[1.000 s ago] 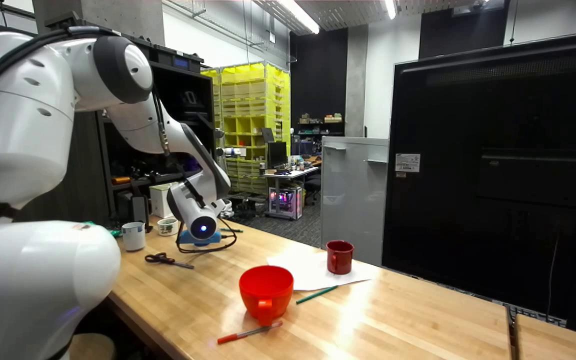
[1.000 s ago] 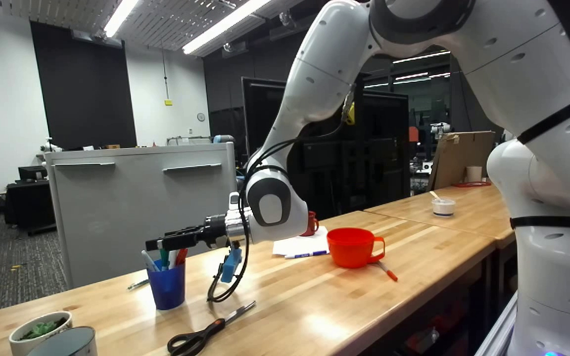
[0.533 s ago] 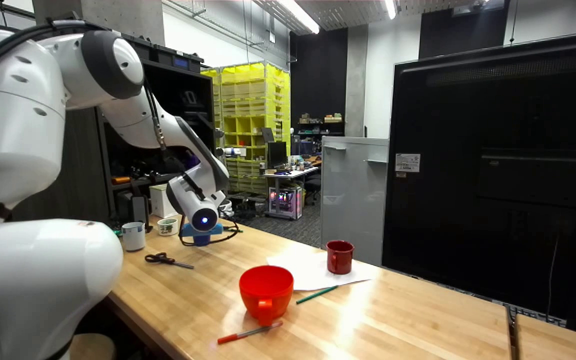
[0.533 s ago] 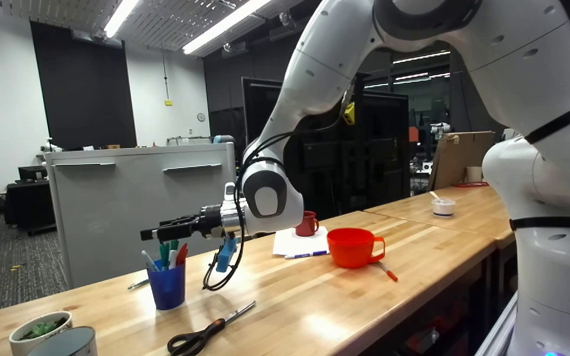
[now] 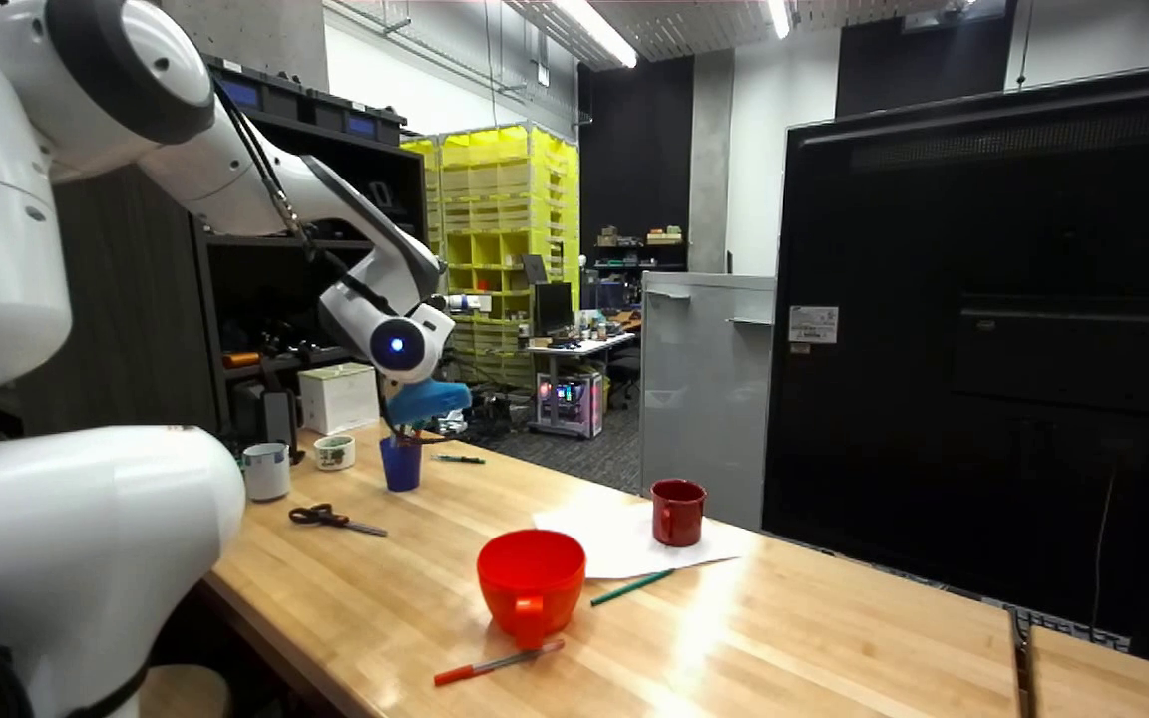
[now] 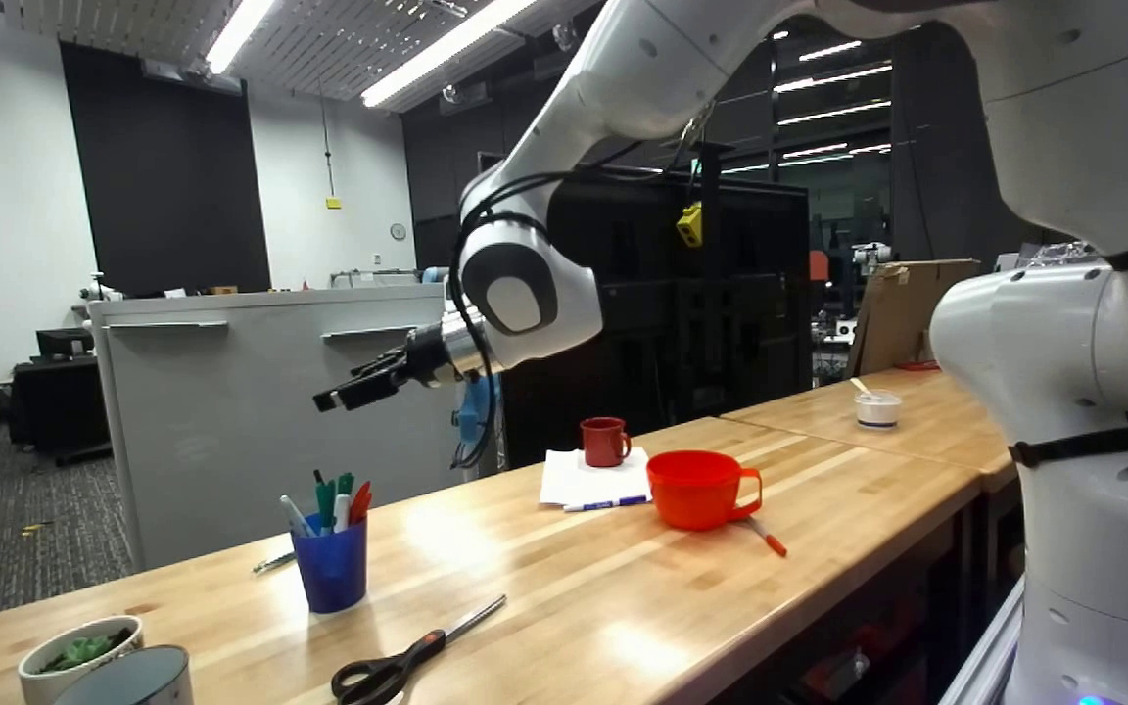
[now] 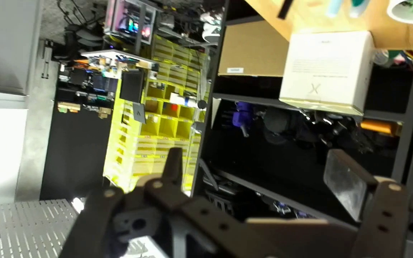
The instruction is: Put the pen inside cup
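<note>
- Wrist view: the gripper (image 7: 255, 157) has its fingers (image 7: 344, 182) spread wide, nothing pinched between them.
- Task looks pretty much done to me — a green pen (image 6: 326, 504) stands in the dark blue cup (image 6: 332, 573) alongside other pens (image 6: 361, 501), and the gripper hangs higher up, apart from the lot.
- Can't swear it's the exact pen though, since another green pen (image 5: 632, 588) lies by the paper (image 5: 624, 534). If it's the right one, I'd guess only backing off is left.
- Readable stuff: not much. White box (image 7: 326, 68) has fine print, too small to make out, plus what looks like an X.
- Sticker (image 5: 814, 325) on the black panel (image 5: 884, 449) — printed, but illegible from here.
</note>
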Controlling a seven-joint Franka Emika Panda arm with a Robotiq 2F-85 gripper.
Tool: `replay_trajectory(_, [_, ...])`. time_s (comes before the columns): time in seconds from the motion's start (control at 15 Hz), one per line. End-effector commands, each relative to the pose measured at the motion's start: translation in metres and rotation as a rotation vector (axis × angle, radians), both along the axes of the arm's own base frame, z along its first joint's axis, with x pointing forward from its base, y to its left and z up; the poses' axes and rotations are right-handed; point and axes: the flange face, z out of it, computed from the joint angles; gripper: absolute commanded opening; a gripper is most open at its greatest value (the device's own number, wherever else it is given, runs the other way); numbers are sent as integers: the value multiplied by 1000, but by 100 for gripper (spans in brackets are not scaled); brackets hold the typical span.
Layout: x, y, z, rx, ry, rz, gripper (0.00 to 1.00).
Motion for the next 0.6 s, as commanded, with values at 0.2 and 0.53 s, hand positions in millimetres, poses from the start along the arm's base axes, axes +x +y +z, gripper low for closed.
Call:
replay_trajectory(0.2, [-13, -45, 84, -327, 20, -233, 100])
replay_trajectory(0.53, [-49, -87, 105, -534, 102, -431, 100])
